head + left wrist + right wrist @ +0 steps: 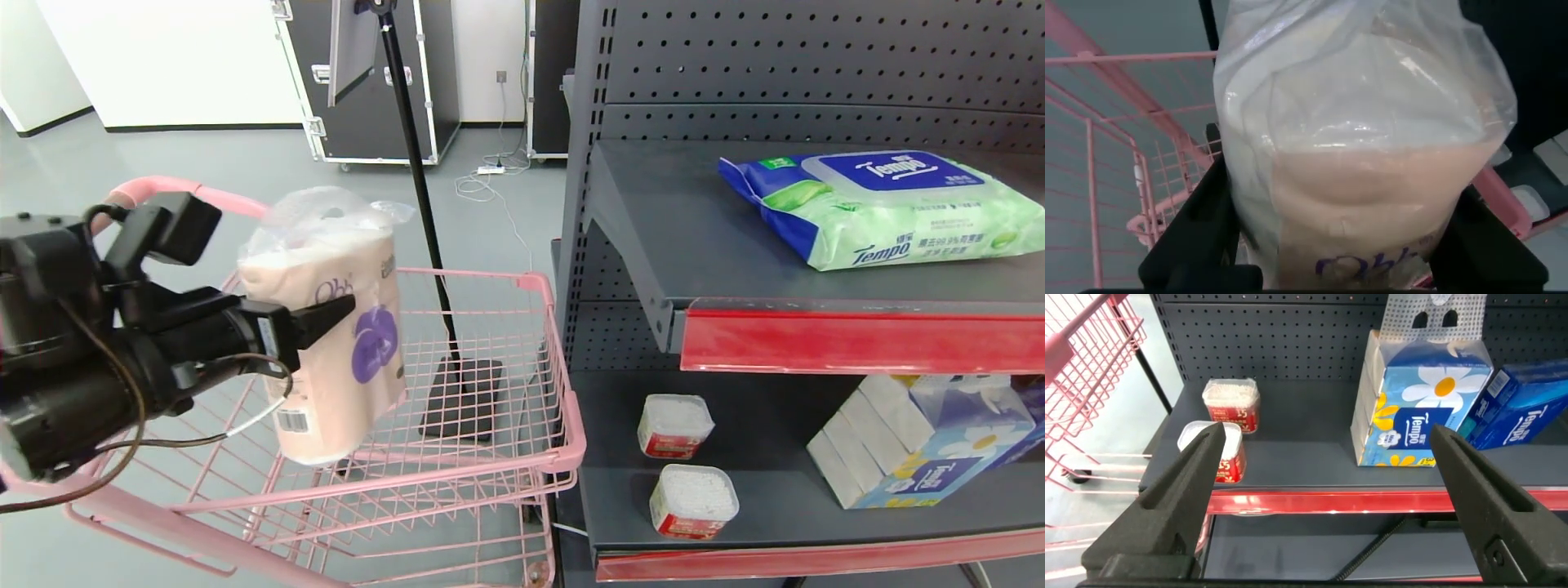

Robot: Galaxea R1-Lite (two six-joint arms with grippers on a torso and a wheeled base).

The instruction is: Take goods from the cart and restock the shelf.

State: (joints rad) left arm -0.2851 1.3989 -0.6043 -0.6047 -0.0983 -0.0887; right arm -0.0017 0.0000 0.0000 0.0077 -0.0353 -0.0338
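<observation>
Left gripper (331,317): clamped on the toilet-roll pack (326,245), up above the pink cart (565,445).
Toilet-roll pack: upright in mid-air, left of the shelf (678,237).
Right gripper (1331,498): jaws wide, empty, facing the lower level.

I have the roll pack (351,392), a clear plastic bag of pale peach rolls with a purple mark on its side and a barcode low down, held upright in my left pincer (1343,233). The fingers (1200,220) press its two sides, and the loose bag top is bunched above the rolls. It hangs over the basket of the pink wire cart (569,408), well apart from the grey shelf (735,261), which stands just to the cart's right with red strips along its board edges.
</observation>
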